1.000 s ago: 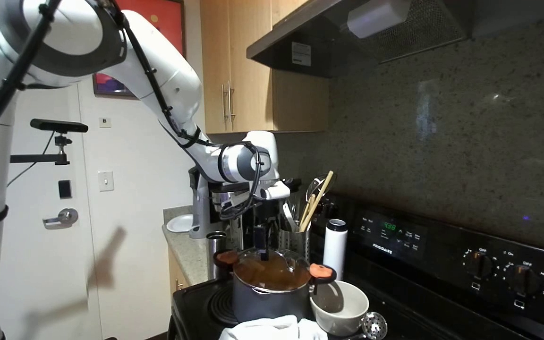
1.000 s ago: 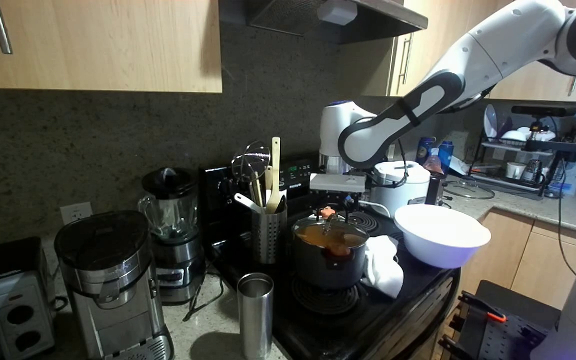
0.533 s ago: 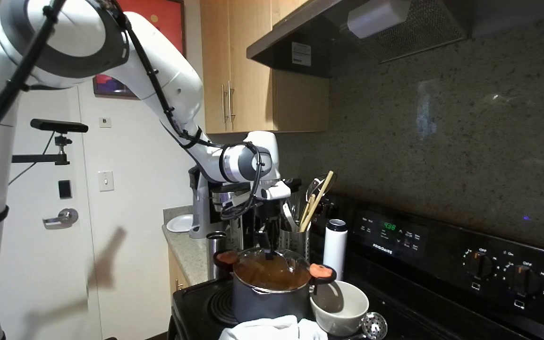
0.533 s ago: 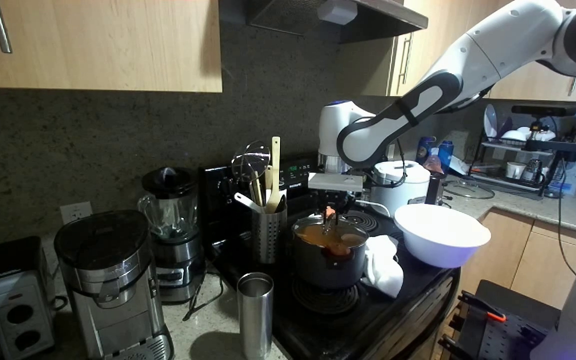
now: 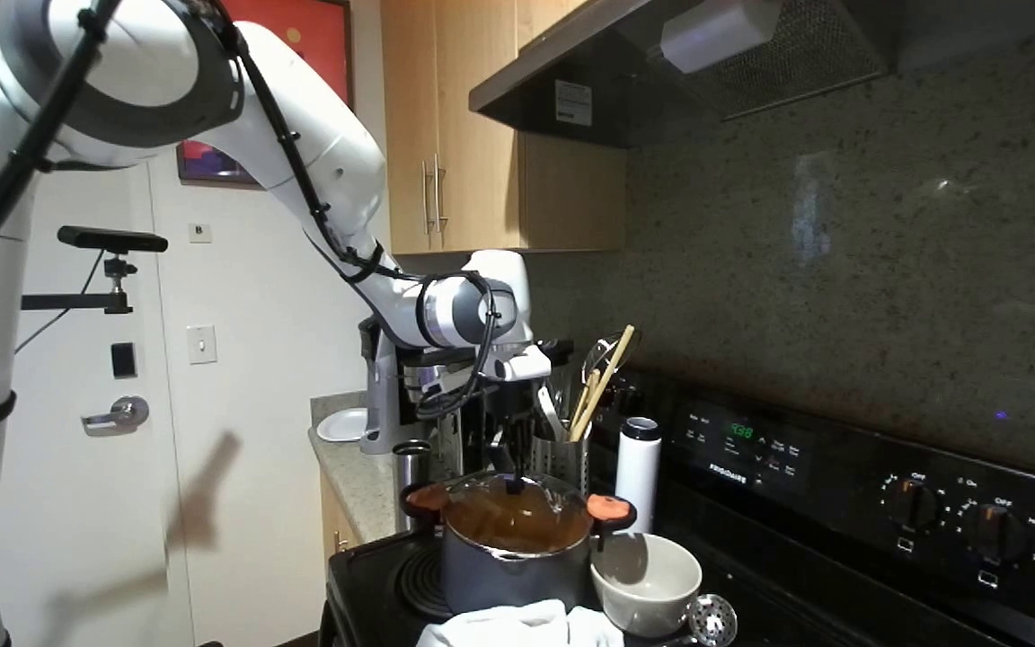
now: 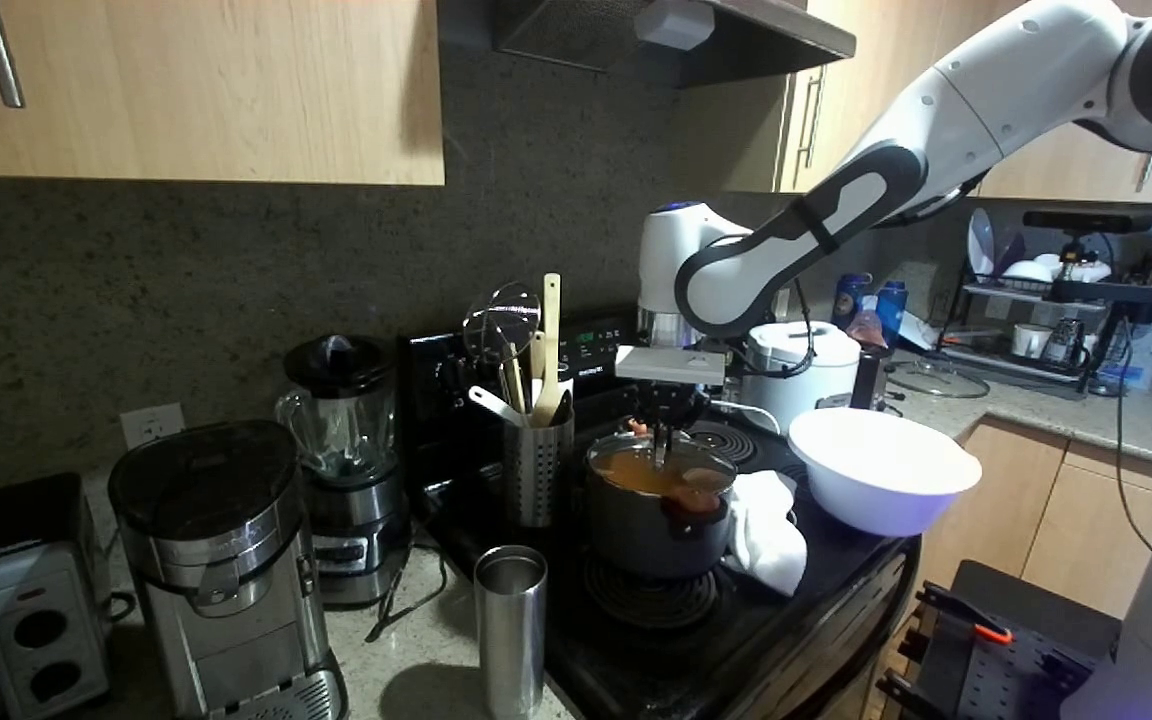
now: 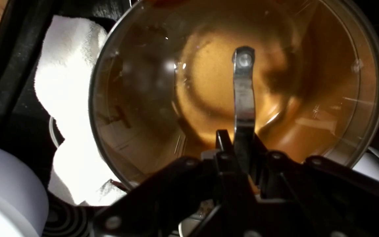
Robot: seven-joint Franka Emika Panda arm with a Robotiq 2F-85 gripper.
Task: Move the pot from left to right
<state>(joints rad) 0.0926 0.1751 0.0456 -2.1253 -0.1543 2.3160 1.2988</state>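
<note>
The large dark-grey pot (image 5: 517, 580) stands on the stove under a clear glass lid, with orange-brown showing inside. Red-orange covers sit on its two side handles (image 5: 609, 509). In an exterior view the same pot (image 6: 651, 535) stands just behind a burner coil. The wrist view looks down through the lid, across which an upright metal lid handle (image 7: 244, 89) arches. My gripper (image 7: 241, 140) is shut on that strip, a finger on either side. From outside, the gripper (image 6: 661, 450) points straight down over the middle of the lid.
A white towel (image 6: 768, 535) lies against the pot, and a big white basin (image 6: 884, 470) stands beyond it. Close around are a cream bowl (image 5: 648, 584), a slotted spoon (image 5: 712, 620), a white bottle (image 5: 639, 467), a utensil holder (image 6: 538, 475) and a steel tumbler (image 6: 511, 630).
The fingers have come together on the lid handle. In the last half second the pot has turned slightly, its side handles shifting a little. The arm stays almost in place.
</note>
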